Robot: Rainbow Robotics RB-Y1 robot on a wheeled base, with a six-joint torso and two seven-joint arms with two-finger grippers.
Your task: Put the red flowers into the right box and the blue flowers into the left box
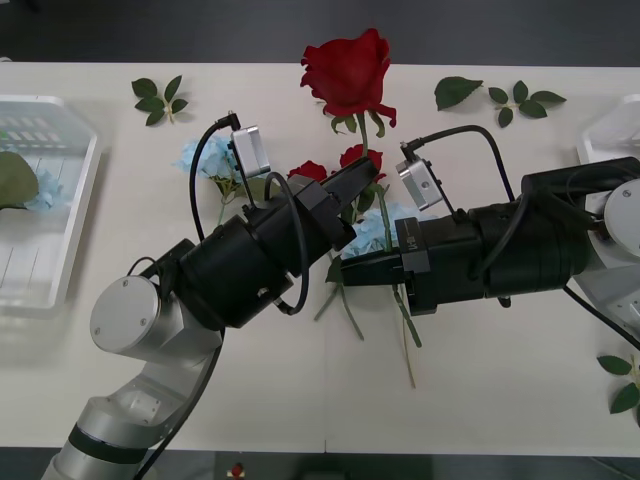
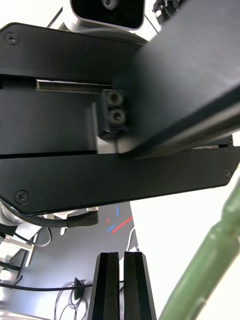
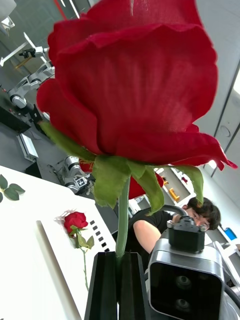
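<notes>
While the left box [image 1: 45,215] sits far left of the held red rose [image 1: 348,70] with a blue flower [image 1: 30,190] inside, we see our left gripper [image 1: 362,180] clamping the rose's stem [image 3: 122,215]. Right of it, our right gripper [image 1: 350,272] is closed on nothing, and the right box [image 1: 610,130] lies beyond.

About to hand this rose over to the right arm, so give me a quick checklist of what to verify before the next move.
1. Left gripper shut on the red rose stem: ok.
2. Rose lifted off the table: ok.
3. Right gripper open to receive: not ok, shut.
4. Right gripper around the stem: not ok, stem lies beside it.
5. Right box has room: cannot tell.
</notes>
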